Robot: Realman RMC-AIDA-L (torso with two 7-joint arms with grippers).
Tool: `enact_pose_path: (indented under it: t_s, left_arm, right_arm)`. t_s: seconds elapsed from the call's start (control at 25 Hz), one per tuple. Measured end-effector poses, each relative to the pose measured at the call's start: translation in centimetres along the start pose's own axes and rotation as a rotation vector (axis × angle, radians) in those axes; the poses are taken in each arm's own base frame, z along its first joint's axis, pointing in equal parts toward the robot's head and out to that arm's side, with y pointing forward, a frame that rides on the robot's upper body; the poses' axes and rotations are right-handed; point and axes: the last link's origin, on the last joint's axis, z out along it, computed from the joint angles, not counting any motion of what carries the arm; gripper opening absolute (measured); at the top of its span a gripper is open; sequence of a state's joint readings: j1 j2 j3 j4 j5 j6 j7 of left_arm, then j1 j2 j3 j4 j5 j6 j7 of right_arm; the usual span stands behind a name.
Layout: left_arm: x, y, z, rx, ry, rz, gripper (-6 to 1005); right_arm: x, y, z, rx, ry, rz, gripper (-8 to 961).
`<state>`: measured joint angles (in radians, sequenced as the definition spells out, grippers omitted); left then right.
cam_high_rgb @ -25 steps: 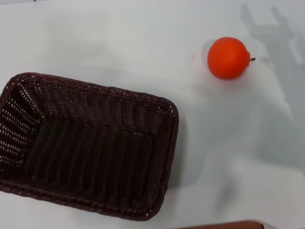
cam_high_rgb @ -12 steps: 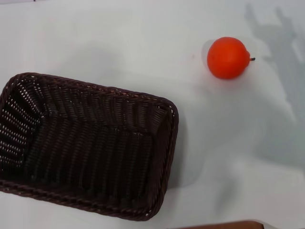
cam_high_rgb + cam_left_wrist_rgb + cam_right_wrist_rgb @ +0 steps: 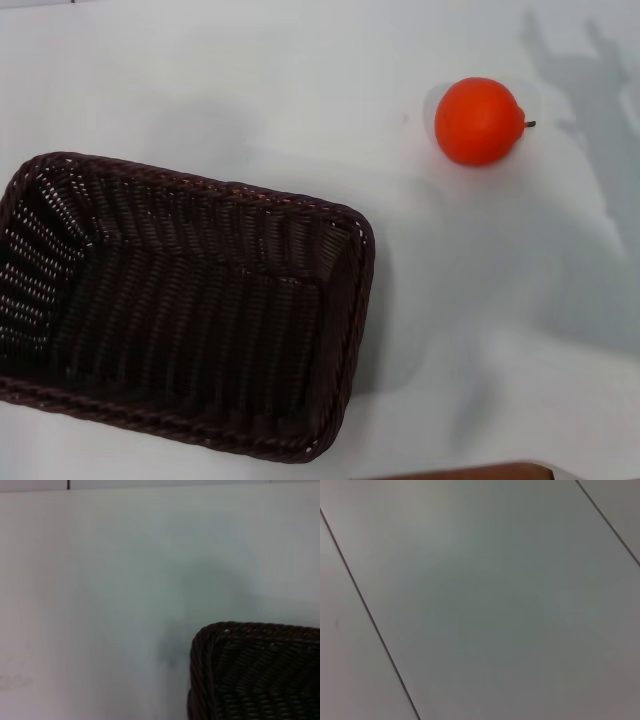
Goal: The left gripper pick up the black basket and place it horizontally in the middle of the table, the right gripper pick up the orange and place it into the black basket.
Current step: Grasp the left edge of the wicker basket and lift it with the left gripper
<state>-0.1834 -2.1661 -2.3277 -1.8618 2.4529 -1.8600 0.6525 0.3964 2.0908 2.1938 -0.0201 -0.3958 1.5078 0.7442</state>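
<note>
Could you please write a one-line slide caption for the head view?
Empty black basket at the table's near left, orange apart at far right.

The basket (image 3: 185, 310) at 8 o'clock is very dark brown-black, its woven strands forming ribbed rows with pale flecks along the braided rim; the orange (image 3: 478, 121) at 1 o'clock is bright orange-red with a tiny dark stem; the table (image 3: 250, 90) is plain white

I see a bare white counter (image 3: 250, 80) and large grey wall panels (image 3: 485, 605): a plain test room.
</note>
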Motion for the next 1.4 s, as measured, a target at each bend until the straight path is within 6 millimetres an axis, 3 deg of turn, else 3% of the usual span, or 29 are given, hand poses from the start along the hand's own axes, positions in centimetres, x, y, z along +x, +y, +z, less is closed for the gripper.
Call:
enact_pose_path:
  t_s: [0.8, 1.0, 1.12, 1.4]
  left_arm:
    - [-0.5, -0.3, 4.6, -0.005, -0.106, 0.020, 872]
    - [-0.5, -0.2, 4.7, -0.006, -0.105, 0.031, 760]
    - [-0.5, -0.5, 4.8, 0.008, -0.105, 0.007, 530]
    - [-0.6, -0.8, 5.1, 0.017, -0.106, -0.019, 398]
  right_arm:
    - [0.2, 0.7, -0.7, -0.027, -0.007, 0.003, 834]
    - [0.1, 1.0, -0.5, -0.036, -0.016, 0.001, 830]
    - [0.1, 1.0, -0.5, -0.037, -0.016, 0.001, 828]
    - [0.2, 0.9, -0.5, -0.034, -0.009, 0.001, 822]
